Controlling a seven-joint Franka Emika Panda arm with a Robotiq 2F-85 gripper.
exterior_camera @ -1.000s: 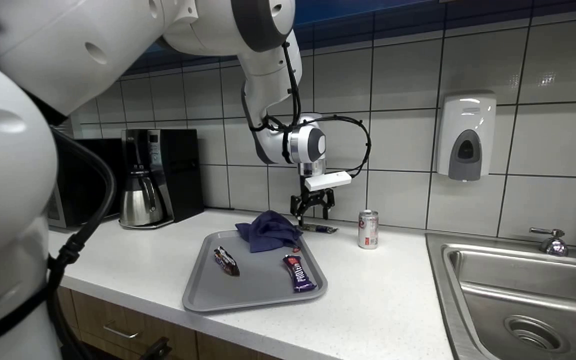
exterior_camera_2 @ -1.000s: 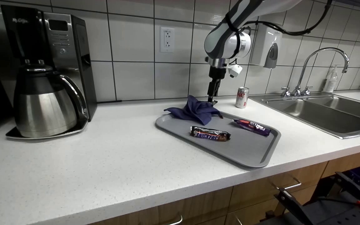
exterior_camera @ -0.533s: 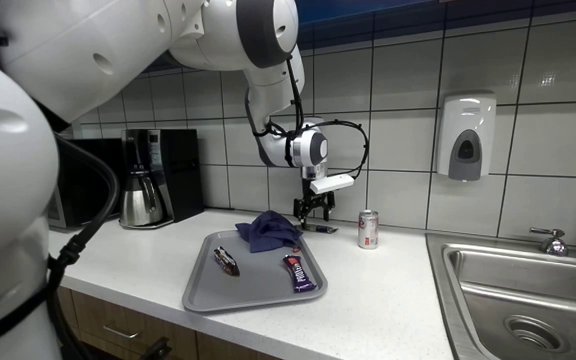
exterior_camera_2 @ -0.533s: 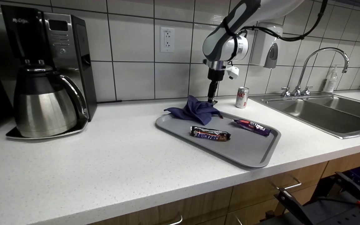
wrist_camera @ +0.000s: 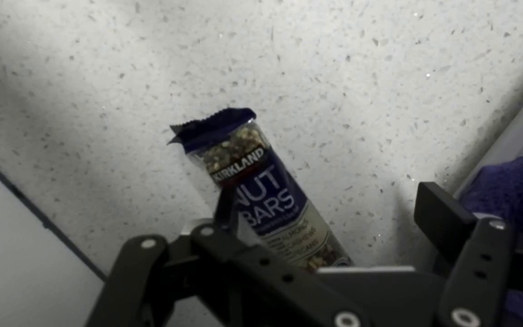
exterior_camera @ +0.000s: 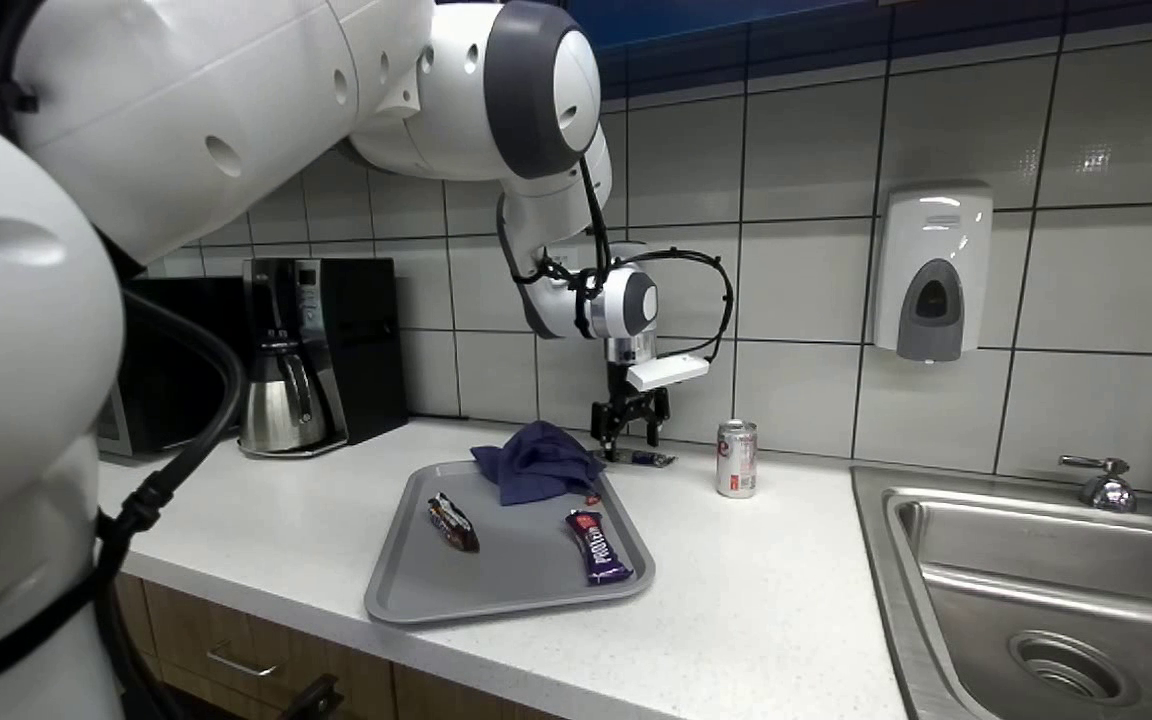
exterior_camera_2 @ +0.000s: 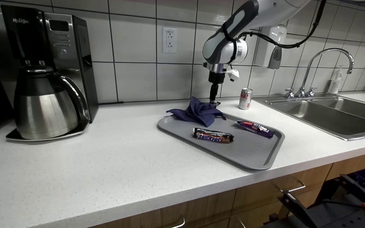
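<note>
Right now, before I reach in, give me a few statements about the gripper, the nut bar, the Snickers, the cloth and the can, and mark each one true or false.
1. The gripper is open, close to the nut bar. True.
2. The Snickers and at least some of the cloth lie on the tray. True.
3. The nut bar lies on the tray too. False: it lies on the counter.
4. The can is on the counter. True.
5. The can lies on its side. False: it stands upright.
6. The cloth covers the Snickers. False: the Snickers lies uncovered.
</note>
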